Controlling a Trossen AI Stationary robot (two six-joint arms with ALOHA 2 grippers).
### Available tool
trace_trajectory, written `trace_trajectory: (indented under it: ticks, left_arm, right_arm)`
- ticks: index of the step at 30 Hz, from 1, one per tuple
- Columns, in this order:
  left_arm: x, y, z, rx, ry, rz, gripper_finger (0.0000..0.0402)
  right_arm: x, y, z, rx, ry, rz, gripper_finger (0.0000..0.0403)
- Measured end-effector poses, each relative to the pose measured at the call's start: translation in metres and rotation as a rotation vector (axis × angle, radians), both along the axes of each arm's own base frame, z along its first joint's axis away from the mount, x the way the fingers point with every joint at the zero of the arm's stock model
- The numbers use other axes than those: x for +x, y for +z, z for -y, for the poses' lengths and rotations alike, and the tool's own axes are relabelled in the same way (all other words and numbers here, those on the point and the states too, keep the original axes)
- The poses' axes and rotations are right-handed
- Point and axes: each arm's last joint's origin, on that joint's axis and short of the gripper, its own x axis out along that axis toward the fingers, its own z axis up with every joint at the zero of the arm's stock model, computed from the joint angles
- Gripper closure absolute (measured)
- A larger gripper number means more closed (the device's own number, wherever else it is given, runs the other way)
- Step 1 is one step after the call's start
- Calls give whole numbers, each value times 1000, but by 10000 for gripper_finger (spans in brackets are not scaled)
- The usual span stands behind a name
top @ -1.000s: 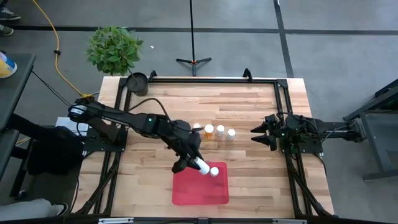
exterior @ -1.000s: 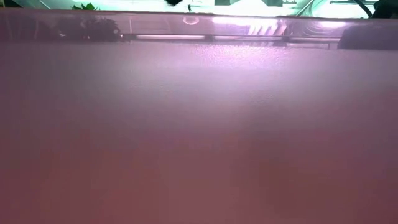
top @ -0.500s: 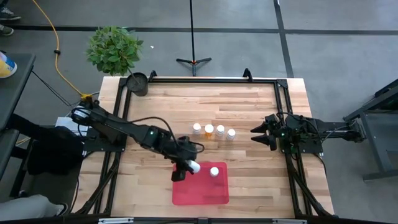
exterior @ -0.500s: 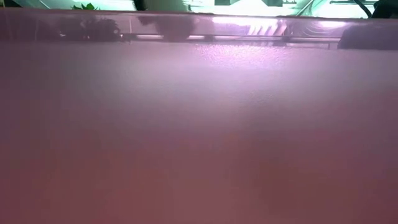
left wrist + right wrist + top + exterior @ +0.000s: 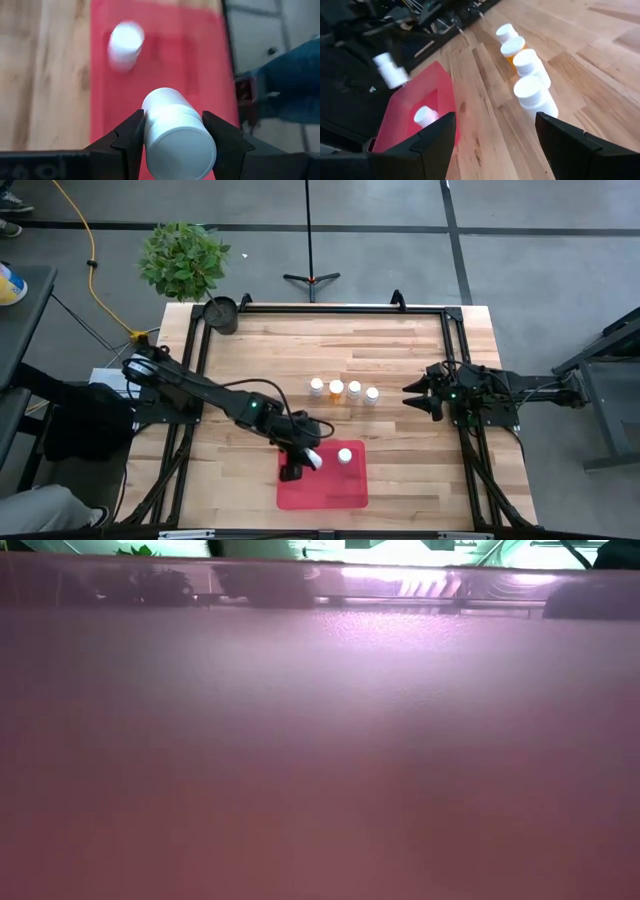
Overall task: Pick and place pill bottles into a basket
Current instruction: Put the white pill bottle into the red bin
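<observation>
The red tray (image 5: 335,485) lies at the table's near middle, and one white-capped bottle (image 5: 345,455) stands in it. My left gripper (image 5: 304,463) is over the tray's left part, shut on a white bottle (image 5: 313,459), also in the left wrist view (image 5: 175,127). Several more bottles (image 5: 344,389), one of them orange (image 5: 514,50), stand in a row on the wood beyond the tray. My right gripper (image 5: 408,394) waits open and empty at the table's right, just right of the row. The low view is filled by a pink blur. My left gripper pinches the white bottle's round sides (image 5: 150,125) between its two fingers (image 5: 129,137). The fingers come from above, slanting down. The bottle is tilted, one round end (image 5: 185,152) toward the wrist camera. It is well clear of the tray floor.
A small dark pot (image 5: 220,313) and a green plant (image 5: 183,258) stand at the table's far left corner. A black frame (image 5: 330,308) runs along the table's edges. A person's blue-clad leg (image 5: 295,82) shows beyond the tray's near side.
My left gripper has carried the white bottle away from the bottle standing in the tray, toward the table's left and near edges, staying over the tray's left part. It has stayed shut on the bottle. The standing bottle has not moved.
</observation>
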Motion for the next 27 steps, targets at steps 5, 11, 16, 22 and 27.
trace_trajectory:
  ticks: [5, 11, 16, 22, 27]
  left_arm:
    - [9, 5, 4, 5, -25, 25, 195]
    - [23, 14, 7, 76, -79, 22, 195]
    - [37, 12, 12, 137, -126, -26, 195]
    - [54, 6, 19, 178, -170, -52, 195]
    - [63, 6, 22, 201, -203, -54, 195]
  right_arm:
    - [1, -1, 0, 3, -5, -10, 139]
    - [2, -1, 0, 1, -10, -11, 139]
    - [3, 0, 0, 0, -16, -4, 139]
    - [4, -3, 1, -4, -22, -30, 139]
    - [6, -3, 1, -12, -35, -38, 139]
